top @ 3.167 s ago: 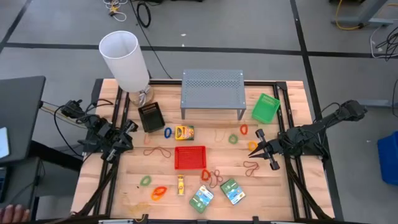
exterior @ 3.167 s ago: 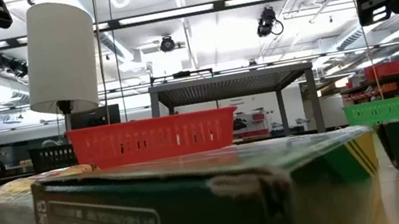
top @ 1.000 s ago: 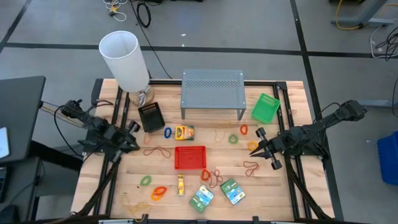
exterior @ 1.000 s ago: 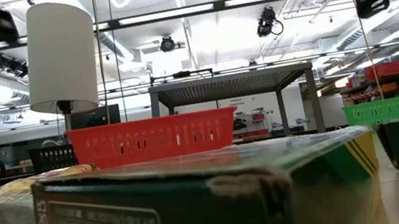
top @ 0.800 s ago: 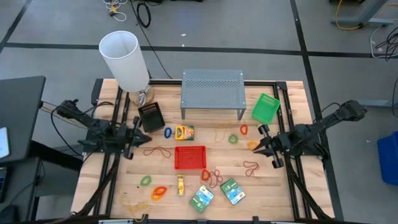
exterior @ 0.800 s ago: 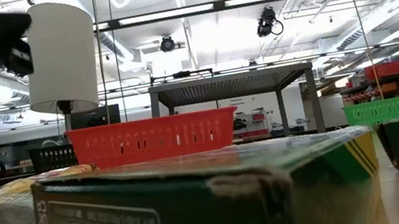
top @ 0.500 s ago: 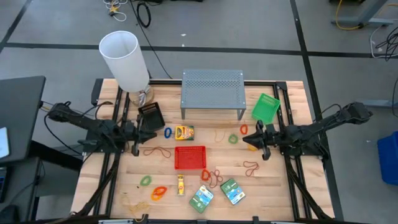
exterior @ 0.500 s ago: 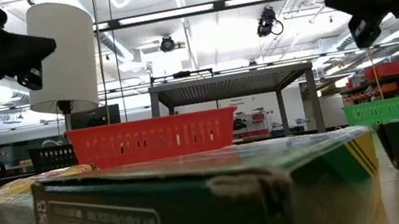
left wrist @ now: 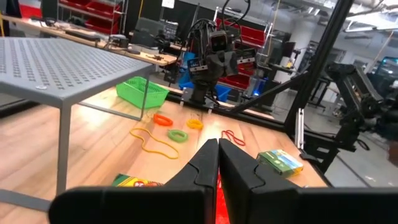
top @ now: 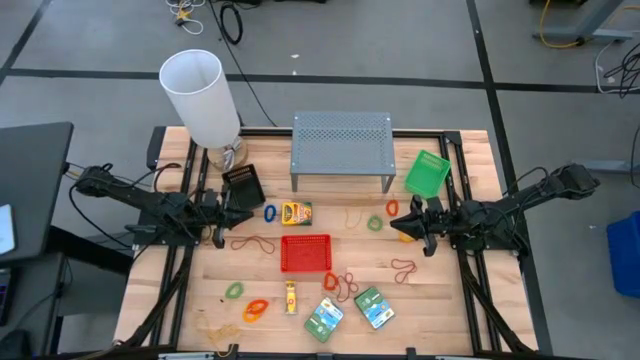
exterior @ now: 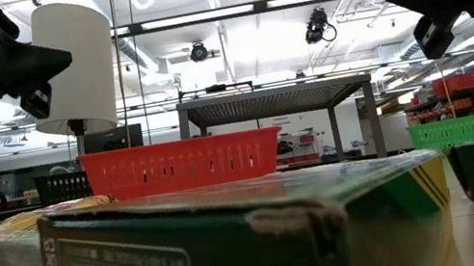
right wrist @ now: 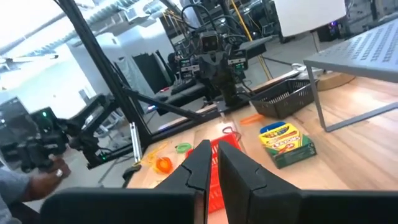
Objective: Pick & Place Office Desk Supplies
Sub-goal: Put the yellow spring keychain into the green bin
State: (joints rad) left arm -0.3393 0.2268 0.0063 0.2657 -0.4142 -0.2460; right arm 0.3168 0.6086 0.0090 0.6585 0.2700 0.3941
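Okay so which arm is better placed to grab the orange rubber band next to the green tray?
Right. The right gripper hovers close by the orange rubber band near the green tray, its fingers shut. The left gripper is across the table beside the black box.

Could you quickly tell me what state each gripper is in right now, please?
Left gripper: closed, fingers together, holding nothing, above the table's left side.
Right gripper: closed, fingers together, holding nothing, above the table's right side.

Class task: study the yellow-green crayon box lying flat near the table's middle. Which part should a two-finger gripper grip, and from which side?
Probably from above, closing across the short sides of the crayon box. It lies flat with its broad face up, and the blue rubber band beside it leaves both sides free.
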